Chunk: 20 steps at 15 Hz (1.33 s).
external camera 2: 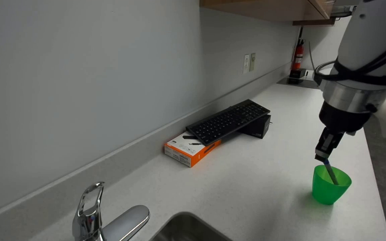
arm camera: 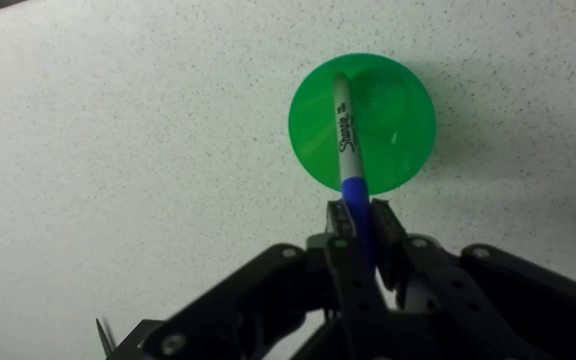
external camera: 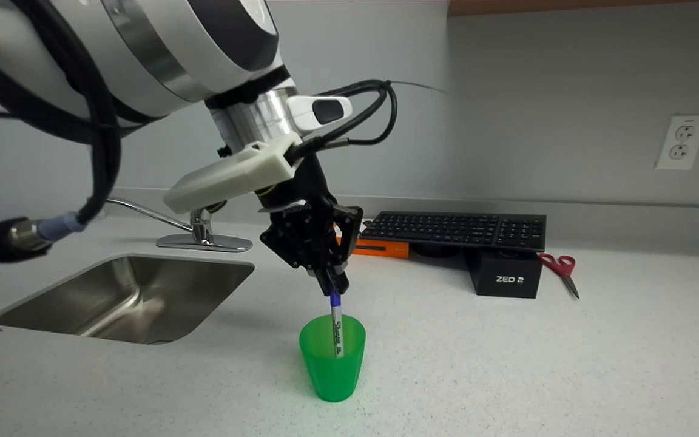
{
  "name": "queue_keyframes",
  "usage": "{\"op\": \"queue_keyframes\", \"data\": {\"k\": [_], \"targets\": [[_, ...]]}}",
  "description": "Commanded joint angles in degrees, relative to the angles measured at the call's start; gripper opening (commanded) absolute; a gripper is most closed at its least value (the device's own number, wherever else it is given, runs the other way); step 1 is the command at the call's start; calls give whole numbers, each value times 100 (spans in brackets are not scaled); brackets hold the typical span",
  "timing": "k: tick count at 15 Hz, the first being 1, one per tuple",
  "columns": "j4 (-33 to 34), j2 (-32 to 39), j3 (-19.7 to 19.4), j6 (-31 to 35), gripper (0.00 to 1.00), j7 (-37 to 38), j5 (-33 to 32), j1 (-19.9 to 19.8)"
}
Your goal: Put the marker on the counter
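Note:
The marker (external camera: 337,331), with a grey body and a blue cap, is held steeply with its cap end up. It also shows in an exterior view (external camera 2: 331,174) and in the wrist view (arm camera: 349,135). My gripper (external camera: 336,286) is shut on its blue cap, with a fingertip on each side in the wrist view (arm camera: 358,215). The marker's lower part is inside the green cup (external camera: 334,381); I cannot tell if its tip touches the cup. The cup stands upright on the pale counter (external camera: 477,364), below my gripper. The cap's upper end is hidden between the fingers.
A steel sink (external camera: 143,297) with a faucet (external camera: 202,233) is set in the counter. A black keyboard (external camera: 452,227) leans on a black box (external camera: 504,276) and an orange-white box (external camera 2: 188,150) by the wall. Red-handled scissors (external camera: 562,270) lie beside. The counter's edge (external camera 2: 375,180) runs near the cup.

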Motion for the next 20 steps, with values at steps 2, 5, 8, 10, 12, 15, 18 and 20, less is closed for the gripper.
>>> {"op": "queue_keyframes", "data": {"k": [2,5,8,10,12,15,18,20], "targets": [[-629,-1695,-235,-65,4,-1017,680,285],[-638,-2206,-282,-60,4,-1536,1288,588],[-403,-1800,-76,144,4,-1535,1631,843],[-266,-1260,27,281,4,-1504,1769,992],[-133,-660,110,415,4,-1492,1844,1059],[163,162,133,419,4,-1564,1886,1097],[542,809,121,318,4,-1552,1821,1059],[779,1139,107,280,4,-1531,1799,1052]]}}
